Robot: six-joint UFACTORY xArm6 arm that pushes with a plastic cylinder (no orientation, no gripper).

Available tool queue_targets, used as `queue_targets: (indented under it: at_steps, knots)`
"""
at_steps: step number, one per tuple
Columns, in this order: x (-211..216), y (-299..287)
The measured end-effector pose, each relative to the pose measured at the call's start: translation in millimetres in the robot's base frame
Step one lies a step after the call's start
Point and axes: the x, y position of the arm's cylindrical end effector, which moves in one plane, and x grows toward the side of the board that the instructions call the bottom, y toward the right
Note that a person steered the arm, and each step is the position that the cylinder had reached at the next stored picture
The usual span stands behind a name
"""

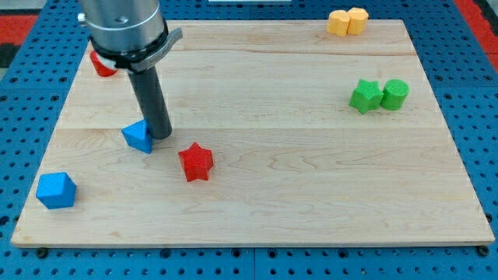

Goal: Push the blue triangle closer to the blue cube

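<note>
The blue triangle lies on the wooden board at the view's left middle. My tip stands right against its right side, touching or nearly touching it. The blue cube sits near the board's bottom-left corner, well below and to the left of the triangle. The rod comes down from the arm's grey body at the view's top left.
A red star lies just right and below my tip. A red block is partly hidden behind the arm at top left. A green star and green cylinder sit at right. Two yellow blocks sit at the top edge.
</note>
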Motion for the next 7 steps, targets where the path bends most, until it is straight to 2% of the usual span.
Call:
queue_targets:
  at_steps: [1, 2, 3, 4, 7]
  knots:
    - [1, 0]
    - [12, -30]
    - [45, -82]
    - [61, -101]
    - [-19, -31]
